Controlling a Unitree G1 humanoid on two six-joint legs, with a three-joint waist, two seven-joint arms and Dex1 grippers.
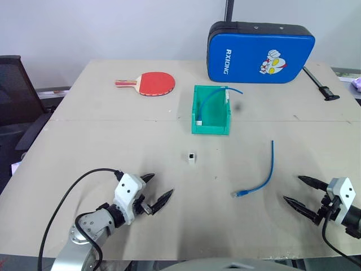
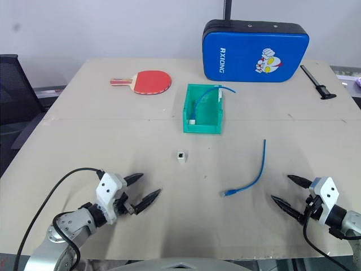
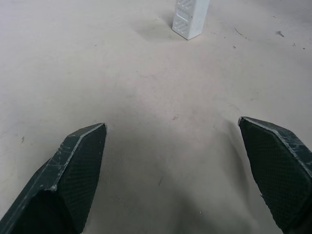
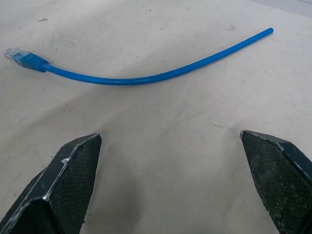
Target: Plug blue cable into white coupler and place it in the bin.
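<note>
head pair: high, facing forward and down over the whole table (image 1: 113,113), both sharing it | left wrist: low, close, facing the white coupler (image 3: 191,19) | right wrist: low, close, facing the blue cable (image 4: 146,78)

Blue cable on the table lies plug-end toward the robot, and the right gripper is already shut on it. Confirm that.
Not quite. The blue cable does lie plug-end toward the robot, but the right gripper is open and apart from it, as the right wrist view shows.

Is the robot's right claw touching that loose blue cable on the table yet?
Apart. The right wrist view shows bare table between the open right gripper and the blue cable.
</note>
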